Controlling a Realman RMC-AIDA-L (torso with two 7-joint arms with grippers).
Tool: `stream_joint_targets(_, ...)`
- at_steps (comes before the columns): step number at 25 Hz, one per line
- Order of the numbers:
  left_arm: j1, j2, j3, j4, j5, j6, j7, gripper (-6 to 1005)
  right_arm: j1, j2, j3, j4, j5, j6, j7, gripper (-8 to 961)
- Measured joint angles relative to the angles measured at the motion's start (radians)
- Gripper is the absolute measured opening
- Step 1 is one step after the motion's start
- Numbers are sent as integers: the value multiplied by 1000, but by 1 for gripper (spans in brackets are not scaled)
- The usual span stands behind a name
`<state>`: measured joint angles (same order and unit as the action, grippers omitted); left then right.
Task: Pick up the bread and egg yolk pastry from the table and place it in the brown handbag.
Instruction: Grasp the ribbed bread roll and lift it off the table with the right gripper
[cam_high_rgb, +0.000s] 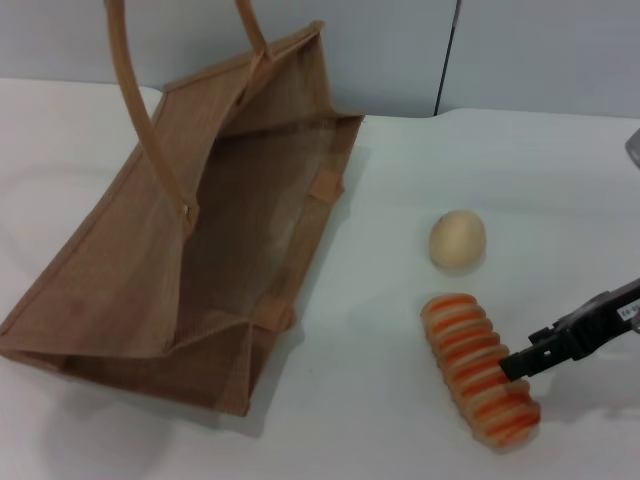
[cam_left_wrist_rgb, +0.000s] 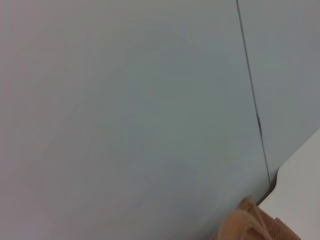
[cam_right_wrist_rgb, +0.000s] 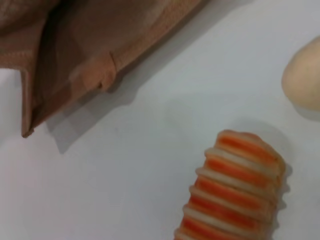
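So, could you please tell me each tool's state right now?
Left tool: not in view.
Right tool: beside the bread; open or closed cannot be told.

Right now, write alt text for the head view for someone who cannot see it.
The right tool reaches in from the right, at the striped bread on a white table. A round pastry sits just beyond the bread, and an open brown handbag stands to their left.

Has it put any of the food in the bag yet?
Not yet. The bread and egg yolk pastry both lie on the table, and the brown handbag looks empty. The right gripper is at the bread's side, apparently going for it. Both items remain to be bagged.
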<state>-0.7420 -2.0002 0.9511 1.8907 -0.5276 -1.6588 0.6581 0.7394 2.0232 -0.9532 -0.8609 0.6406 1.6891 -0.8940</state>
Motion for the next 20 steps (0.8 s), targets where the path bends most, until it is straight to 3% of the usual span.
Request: stream_joint_targets(20, -4, -5, 0, -1, 0, 6, 2, 115, 38, 5, -24, 104, -4, -30, -4, 771)
